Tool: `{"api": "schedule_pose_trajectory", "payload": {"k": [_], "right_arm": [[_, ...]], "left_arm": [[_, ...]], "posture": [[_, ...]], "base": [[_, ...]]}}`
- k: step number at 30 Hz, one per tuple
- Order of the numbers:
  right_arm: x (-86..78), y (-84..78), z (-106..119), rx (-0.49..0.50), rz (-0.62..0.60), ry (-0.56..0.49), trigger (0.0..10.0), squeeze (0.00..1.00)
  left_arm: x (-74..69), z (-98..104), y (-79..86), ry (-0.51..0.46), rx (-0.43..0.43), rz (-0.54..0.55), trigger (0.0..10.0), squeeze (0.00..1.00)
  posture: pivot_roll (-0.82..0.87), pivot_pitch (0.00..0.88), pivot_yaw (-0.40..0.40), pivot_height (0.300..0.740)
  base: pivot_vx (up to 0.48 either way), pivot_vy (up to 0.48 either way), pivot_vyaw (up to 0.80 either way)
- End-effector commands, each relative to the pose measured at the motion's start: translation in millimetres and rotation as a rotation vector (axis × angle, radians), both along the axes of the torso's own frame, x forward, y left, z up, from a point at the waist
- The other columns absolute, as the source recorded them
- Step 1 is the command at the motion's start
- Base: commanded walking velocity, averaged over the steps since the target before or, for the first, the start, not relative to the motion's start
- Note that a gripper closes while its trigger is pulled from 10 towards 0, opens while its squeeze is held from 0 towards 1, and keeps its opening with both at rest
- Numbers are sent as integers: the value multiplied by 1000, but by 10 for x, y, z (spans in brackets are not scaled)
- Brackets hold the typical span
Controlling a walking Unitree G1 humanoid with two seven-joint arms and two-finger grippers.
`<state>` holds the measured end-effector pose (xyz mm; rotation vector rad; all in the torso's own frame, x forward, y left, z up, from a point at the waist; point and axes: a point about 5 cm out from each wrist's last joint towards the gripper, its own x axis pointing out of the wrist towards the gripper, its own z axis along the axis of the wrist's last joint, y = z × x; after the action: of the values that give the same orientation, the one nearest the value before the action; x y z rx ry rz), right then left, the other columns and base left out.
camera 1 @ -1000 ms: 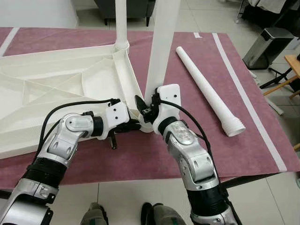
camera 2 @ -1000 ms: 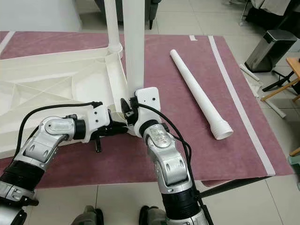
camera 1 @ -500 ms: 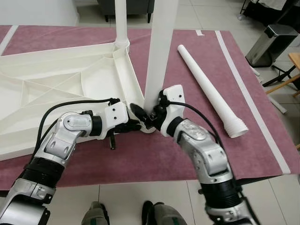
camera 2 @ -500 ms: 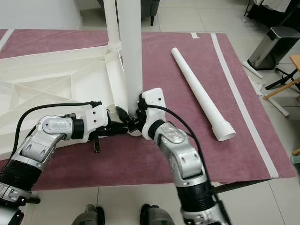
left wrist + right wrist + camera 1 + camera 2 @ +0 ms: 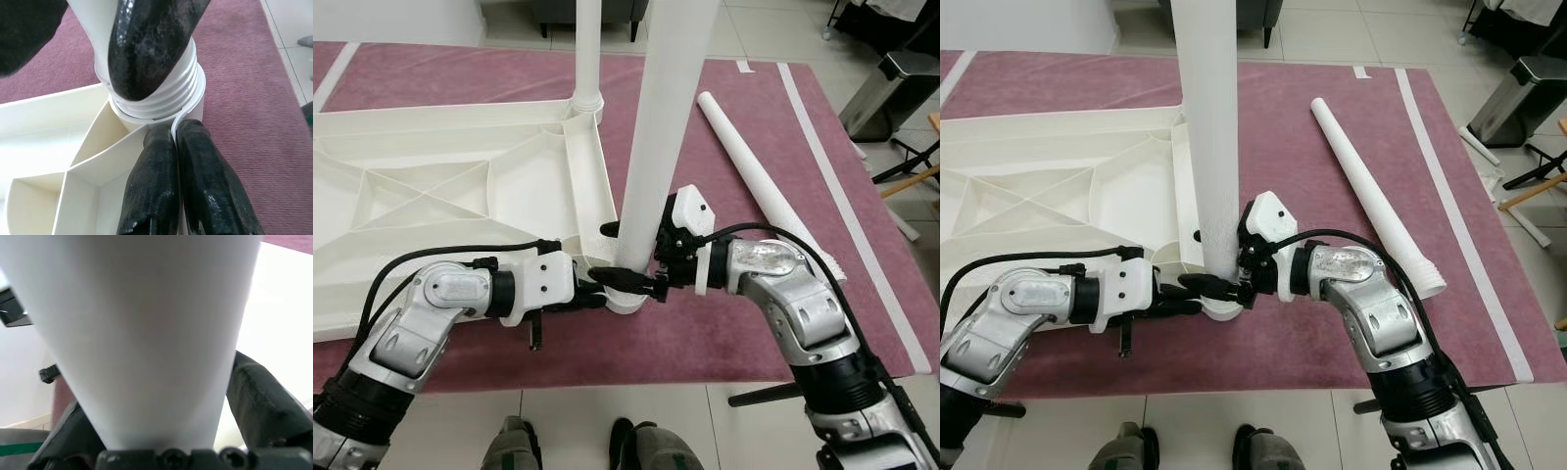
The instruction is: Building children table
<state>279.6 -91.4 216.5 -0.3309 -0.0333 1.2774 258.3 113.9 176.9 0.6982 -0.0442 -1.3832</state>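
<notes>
The white table top (image 5: 440, 186) lies upside down on the purple mat. One white leg (image 5: 588, 49) stands in its far corner. A second leg (image 5: 661, 127) stands upright in the near corner socket (image 5: 628, 299), and its threaded end (image 5: 156, 103) is partly in. My right gripper (image 5: 631, 257) is open around this leg just above the socket, reaching in from the right. My left gripper (image 5: 602, 294) is shut on the thin corner wall (image 5: 175, 128) of the table top beside the socket. A third leg (image 5: 764, 186) lies loose on the mat to the right.
The mat (image 5: 724, 323) ends close in front of my feet, with tiled floor beyond. A metal bin (image 5: 901, 83) and a wooden frame (image 5: 911, 176) stand off the mat at the right. A dark chair base sits behind the far edge.
My right gripper has swung round the near leg's base from the front to its right side, staying by the leg. The left gripper keeps its hold on the corner. The camera has shifted slightly.
</notes>
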Motion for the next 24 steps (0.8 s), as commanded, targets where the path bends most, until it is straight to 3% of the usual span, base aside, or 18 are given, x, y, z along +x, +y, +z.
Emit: {"api": "schedule_pose_trajectory", "payload": {"k": [1, 2, 3, 4, 9, 11, 16, 18, 19, 22, 24], "right_arm": [[21, -17, 5, -2, 17, 11, 10000, 0], [21, -17, 5, -2, 17, 11, 10000, 0], [29, 12, -15, 7, 19, 24, 3294, 0], [38, 41, -44, 12, 8, 35, 0, 0], [61, 67, -89, 15, -18, 48, 0, 0], [137, 86, -140, 21, -128, 52, 0, 0], [272, 95, -187, 19, -308, 42, 0, 0], [390, 105, -230, 17, -481, 38, 0, 0], [390, 105, -230, 17, -481, 38, 0, 0], [483, 117, -297, 24, -655, 49, 0, 0], [498, 122, -311, 24, -686, 47, 0, 0]], "left_arm": [[-176, 13, -108, 42, 18, -182, 0, 0], [-176, 13, -108, 42, 18, -182, 0, 0], [-166, 14, -122, 41, 9, -173, 0, 0], [-139, 19, -135, 38, -2, -156, 0, 0], [-96, 38, -149, 34, -22, -122, 0, 0], [51, 83, -170, 13, -54, -40, 0, 0], [243, 145, -198, -13, -82, 54, 0, 0], [404, 183, -218, -27, -94, 123, 0, 0], [404, 183, -218, -27, -94, 123, 0, 0], [564, 191, -241, -38, -92, 191, 0, 0], [592, 188, -249, -38, -90, 202, 0, 0]], "posture": [[95, 177, -27, 740], [95, 177, -27, 740], [98, 177, -27, 740], [98, 179, -25, 740], [97, 179, -25, 740], [95, 178, -20, 740], [91, 177, -19, 740], [90, 176, -14, 740], [90, 176, -14, 740], [89, 175, -12, 740], [89, 175, -12, 740]], "base": [[0, 0, 0], [0, 0, 0], [0, 0, 0], [0, 0, 0], [0, 0, 0], [0, 0, 0], [0, 0, 0], [0, 0, 0], [0, 0, 0], [0, 0, 0], [0, 0, 0]]}}
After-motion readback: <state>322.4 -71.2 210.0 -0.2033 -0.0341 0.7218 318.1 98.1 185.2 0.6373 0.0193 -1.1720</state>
